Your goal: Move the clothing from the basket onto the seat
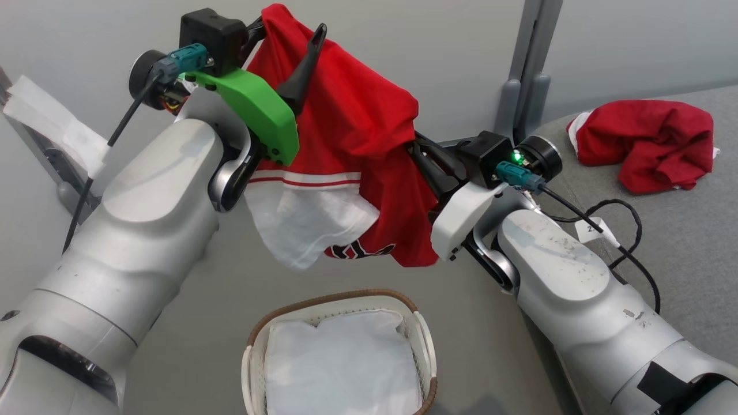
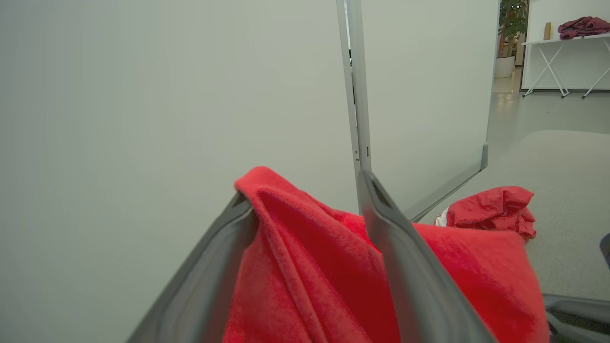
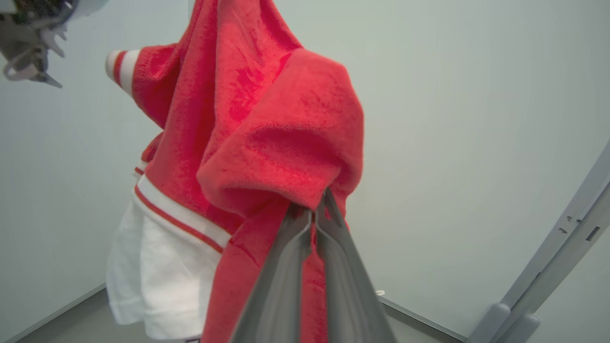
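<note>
- Red jersey [image 1: 351,132] hung in the air between both arms, above the basket [image 1: 340,298], which held its white liner [image 1: 346,363].
- Right gripper [image 3: 314,212] was pinched tight on a red fold. Left gripper [image 2: 305,190] stood spread, cloth draped across its fingers, unclamped.
- We judged the fabric light, limp and liable to slide off the left side; a bunched fold holds best.
- Second jersey [image 1: 646,144] lay crumpled near the far edge of the seat [image 1: 692,248].
- Partition post [image 1: 524,75] stood between load and seat.
</note>
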Motion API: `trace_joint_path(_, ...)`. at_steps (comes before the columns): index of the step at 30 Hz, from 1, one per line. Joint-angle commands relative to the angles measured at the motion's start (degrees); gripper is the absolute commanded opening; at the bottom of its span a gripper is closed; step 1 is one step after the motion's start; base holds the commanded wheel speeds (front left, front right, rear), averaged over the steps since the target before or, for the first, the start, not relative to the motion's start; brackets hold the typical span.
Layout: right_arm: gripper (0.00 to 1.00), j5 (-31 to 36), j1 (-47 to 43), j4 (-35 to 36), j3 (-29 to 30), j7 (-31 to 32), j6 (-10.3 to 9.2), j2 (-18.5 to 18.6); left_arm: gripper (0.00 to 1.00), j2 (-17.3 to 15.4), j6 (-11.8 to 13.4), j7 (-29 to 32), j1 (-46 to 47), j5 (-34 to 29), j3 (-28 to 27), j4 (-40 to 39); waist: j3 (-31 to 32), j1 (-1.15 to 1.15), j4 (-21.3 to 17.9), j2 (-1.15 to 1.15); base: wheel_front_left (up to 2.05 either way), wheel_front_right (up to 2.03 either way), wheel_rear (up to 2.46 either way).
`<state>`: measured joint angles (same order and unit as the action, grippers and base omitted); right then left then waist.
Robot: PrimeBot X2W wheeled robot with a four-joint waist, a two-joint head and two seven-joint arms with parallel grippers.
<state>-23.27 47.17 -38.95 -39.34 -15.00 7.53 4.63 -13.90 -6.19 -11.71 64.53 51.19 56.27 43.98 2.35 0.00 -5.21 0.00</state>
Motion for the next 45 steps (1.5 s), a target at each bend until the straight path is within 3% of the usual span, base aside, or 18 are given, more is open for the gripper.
trace_joint_path(1, 0.0, 0.5, -1.3, 0.7, 0.9, -0.3, -0.08, 0.6, 1.0, -0.4, -0.3, -0.5, -1.1, 0.5, 0.0, 0.1, -0.7, 0.0, -1.7, 0.0, 0.0, 0.0, 0.0)
trace_joint_path(16, 0.0, 4.3, -4.3, 4.3, 12.3, -0.3, -0.08, 7.6, 1.0, -1.4, -0.9, -2.7, -11.8, 3.1, 0.6, -1.9, -2.0, 0.0, -10.3, 0.0, 0.0, 0.0, 0.0)
trace_joint_path(26, 0.0, 6.4, -6.0, 6.1, 18.4, -0.3, -0.08, 13.5, 1.0, 0.1, 0.8, -3.5, -20.1, -1.3, 2.3, -8.1, -4.1, 0.0, -19.5, 0.0, 0.0, 0.0, 0.0)
trace_joint_path(33, 0.0, 6.9, -6.5, 8.3, 19.9, 0.3, -0.08, 14.7, 1.0, 1.1, 2.1, -3.4, -24.2, -4.6, 2.5, -12.3, -6.7, 0.0, -25.3, 0.0, 0.0, 0.0, 0.0)
trace_joint_path(45, 0.0, 8.1, -8.3, 13.4, 22.1, 1.8, -0.08, 16.1, 1.0, 2.8, 1.0, -3.3, -21.4, -7.4, 5.4, -12.4, -12.9, 0.0, -27.0, 0.0, 0.0, 0.0, 0.0)
